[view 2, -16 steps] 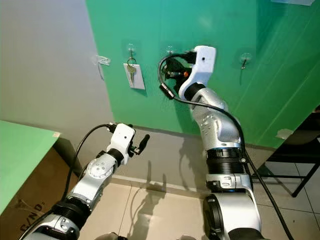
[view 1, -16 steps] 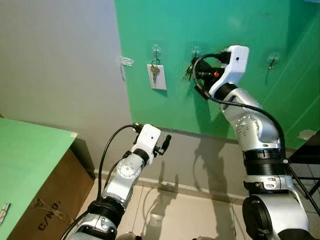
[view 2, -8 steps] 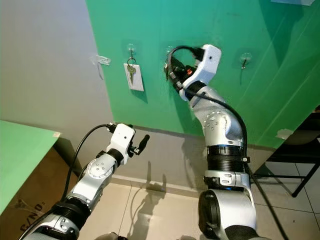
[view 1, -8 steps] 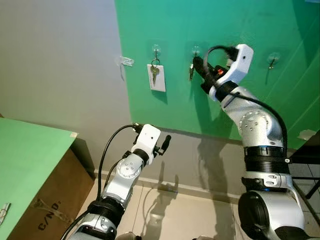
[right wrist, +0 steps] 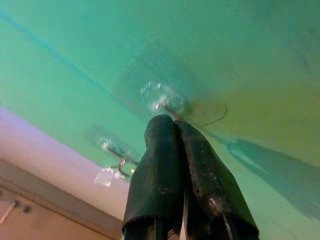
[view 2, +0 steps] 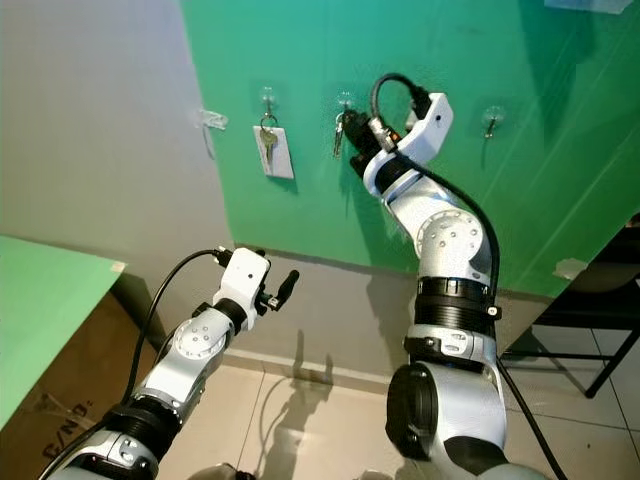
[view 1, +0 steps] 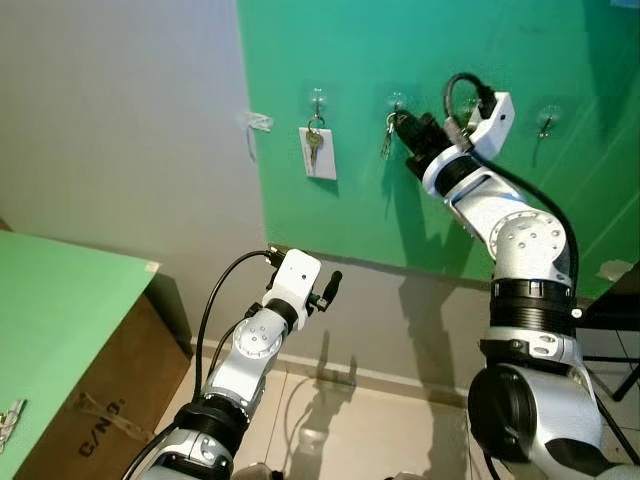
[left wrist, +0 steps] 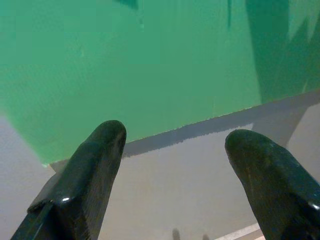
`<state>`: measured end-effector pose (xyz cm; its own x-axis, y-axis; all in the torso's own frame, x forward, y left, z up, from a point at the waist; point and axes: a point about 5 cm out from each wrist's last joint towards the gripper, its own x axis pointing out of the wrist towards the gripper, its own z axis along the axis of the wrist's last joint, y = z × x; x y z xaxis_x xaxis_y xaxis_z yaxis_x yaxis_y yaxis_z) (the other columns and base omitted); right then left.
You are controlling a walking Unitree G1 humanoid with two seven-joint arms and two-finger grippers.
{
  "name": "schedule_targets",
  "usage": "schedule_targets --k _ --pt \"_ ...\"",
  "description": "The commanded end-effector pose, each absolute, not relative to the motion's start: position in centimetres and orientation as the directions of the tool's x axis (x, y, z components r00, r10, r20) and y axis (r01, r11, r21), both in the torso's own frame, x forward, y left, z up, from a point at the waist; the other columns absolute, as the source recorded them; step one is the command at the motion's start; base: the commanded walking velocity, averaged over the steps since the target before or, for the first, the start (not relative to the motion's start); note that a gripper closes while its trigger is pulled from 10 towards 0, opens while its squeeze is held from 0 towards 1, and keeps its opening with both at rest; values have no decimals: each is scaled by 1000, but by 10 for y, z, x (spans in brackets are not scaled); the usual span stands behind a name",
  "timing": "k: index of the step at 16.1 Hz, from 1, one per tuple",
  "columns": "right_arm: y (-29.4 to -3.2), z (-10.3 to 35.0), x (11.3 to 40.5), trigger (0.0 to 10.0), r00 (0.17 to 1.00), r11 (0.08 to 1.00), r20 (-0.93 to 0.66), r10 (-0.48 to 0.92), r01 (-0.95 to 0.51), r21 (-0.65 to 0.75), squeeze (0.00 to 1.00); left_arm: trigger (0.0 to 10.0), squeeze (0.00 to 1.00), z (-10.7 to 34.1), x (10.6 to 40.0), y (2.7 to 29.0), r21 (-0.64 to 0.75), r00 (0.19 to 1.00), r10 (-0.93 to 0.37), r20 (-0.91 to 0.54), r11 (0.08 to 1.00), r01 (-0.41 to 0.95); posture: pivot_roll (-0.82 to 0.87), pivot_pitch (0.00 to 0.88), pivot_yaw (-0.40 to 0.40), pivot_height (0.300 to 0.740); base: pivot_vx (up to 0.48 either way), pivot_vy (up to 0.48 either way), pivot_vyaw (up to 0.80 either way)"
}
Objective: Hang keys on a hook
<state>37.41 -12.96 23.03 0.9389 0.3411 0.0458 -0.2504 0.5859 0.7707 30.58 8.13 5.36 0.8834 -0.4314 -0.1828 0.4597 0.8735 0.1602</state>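
Keys (view 1: 386, 143) on hook (view 1: 397, 101), ring visible beside closed right gripper (view 1: 402, 124); left gripper (left wrist: 172, 165) open.

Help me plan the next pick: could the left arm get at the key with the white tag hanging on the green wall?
Probably yes: the left end effector hangs open below the white-tagged key, and nothing stands between them.

Clear glossy plastic hook (right wrist: 161, 97) — metal keys (view 1: 387, 141) — matt green wall (view 1: 450, 230).
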Motion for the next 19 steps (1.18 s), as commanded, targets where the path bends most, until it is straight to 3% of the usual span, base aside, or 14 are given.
schedule_targets --k 1,3,6,11,16,18,19 --pt "-145 240 376 10000 960 580 65 274 -219 785 0 10000 0 57 306 80 172 882 -439 -170 868 465 -141 0 16 740 0 0 0" --pt "-149 233 379 10000 975 627 -23 220 -124 769 0 10000 0 57 306 80 171 883 -438 -170 869 464 -140 0 13 740 0 0 0" --pt "-152 244 377 10000 989 856 35 142 -141 498 0 10000 0 57 305 80 170 885 -434 -169 872 460 -138 0 10 740 0 0 0" --pt "-141 256 371 10000 974 970 161 157 -182 160 0 10000 0 57 304 80 169 886 -433 -169 873 458 -137 0 9 740 0 0 0" --pt "-134 252 369 10000 966 961 172 195 -223 161 0 10000 0 56 303 80 168 885 -433 -170 872 459 -136 0 10 740 0 0 0" --pt "-131 249 368 10000 961 927 153 231 -265 266 0 10000 0 56 303 80 168 885 -434 -171 872 460 -137 0 10 740 0 0 0" --pt "-124 245 365 10000 938 870 129 322 -347 350 0 10000 0 56 303 80 168 884 -434 -171 872 461 -137 0 10 740 0 0 0"
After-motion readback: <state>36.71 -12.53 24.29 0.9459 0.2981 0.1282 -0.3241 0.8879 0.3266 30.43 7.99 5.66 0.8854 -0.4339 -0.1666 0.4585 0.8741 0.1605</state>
